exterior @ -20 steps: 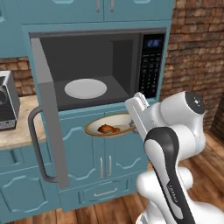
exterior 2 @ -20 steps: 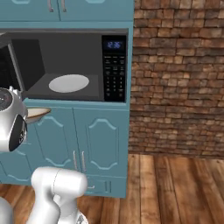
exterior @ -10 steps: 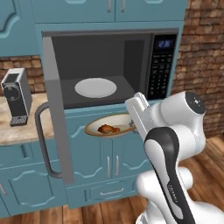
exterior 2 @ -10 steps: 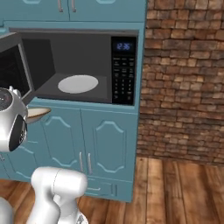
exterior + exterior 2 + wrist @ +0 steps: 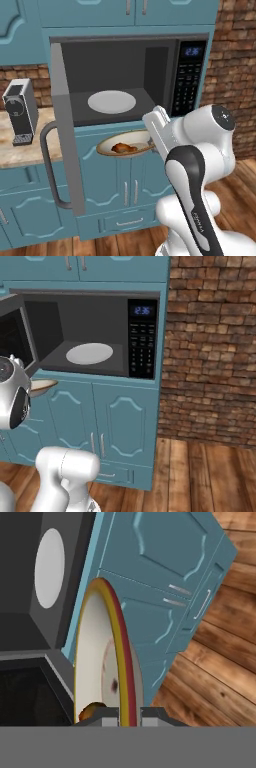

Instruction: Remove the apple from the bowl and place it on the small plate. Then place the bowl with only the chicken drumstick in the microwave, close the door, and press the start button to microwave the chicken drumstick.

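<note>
We see the two-finger gripper (image 5: pixel 130 716) pinched tight on the olive-gold rim of the wide cream bowl (image 5: pixel 131 142), carrying the brown chicken drumstick (image 5: pixel 123 148) level, just below the grey microwave's (image 5: pixel 125 75) open cavity, presumably for insertion.

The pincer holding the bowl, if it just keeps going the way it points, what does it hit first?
Probably the teal cabinet front just below the microwave opening. The pincer grips the bowl by its rim, and that bowl looks lower than the cavity floor, though depth is unclear.
</note>
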{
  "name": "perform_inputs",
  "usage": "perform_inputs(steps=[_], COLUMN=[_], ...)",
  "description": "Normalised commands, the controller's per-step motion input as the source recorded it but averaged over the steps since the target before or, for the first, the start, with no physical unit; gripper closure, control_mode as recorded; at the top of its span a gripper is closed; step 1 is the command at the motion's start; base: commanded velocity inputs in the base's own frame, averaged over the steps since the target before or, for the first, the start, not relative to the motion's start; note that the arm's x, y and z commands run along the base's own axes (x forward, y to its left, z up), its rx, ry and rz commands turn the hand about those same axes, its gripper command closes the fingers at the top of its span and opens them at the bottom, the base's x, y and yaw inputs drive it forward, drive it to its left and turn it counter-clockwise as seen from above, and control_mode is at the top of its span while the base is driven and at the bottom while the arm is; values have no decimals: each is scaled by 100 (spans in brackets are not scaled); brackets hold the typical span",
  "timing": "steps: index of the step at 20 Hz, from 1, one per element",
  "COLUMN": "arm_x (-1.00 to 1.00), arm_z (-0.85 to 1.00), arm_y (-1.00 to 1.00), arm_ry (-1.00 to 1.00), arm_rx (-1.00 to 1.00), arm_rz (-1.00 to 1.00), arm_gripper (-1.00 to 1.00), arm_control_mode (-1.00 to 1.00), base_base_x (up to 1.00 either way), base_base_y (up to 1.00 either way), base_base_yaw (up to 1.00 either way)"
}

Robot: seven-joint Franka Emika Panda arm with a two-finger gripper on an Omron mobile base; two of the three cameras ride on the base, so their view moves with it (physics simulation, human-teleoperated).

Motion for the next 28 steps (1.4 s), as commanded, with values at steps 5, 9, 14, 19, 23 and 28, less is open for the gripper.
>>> perform_inputs(steps=[5,9,14,19,23,28], arm_x=[31,96,91,79,47,40], arm_z=[0,0,0,0,-1,-1], arm_y=[-9,-17,0,0,0,-12], arm_ry=[0,0,0,-1,-12,-18], arm_rx=[3,13,8,7,4,0], arm_rz=[2,0,-1,-1,0,0], arm_gripper=[100,100,100,100,100,100], arm_control_mode=[-100,-100,-100,-100,-100,-100], base_base_x=[3,0,0,0,0,0], base_base_y=[0,0,0,0,0,0], base_base_yaw=[1,0,0,0,0,0])
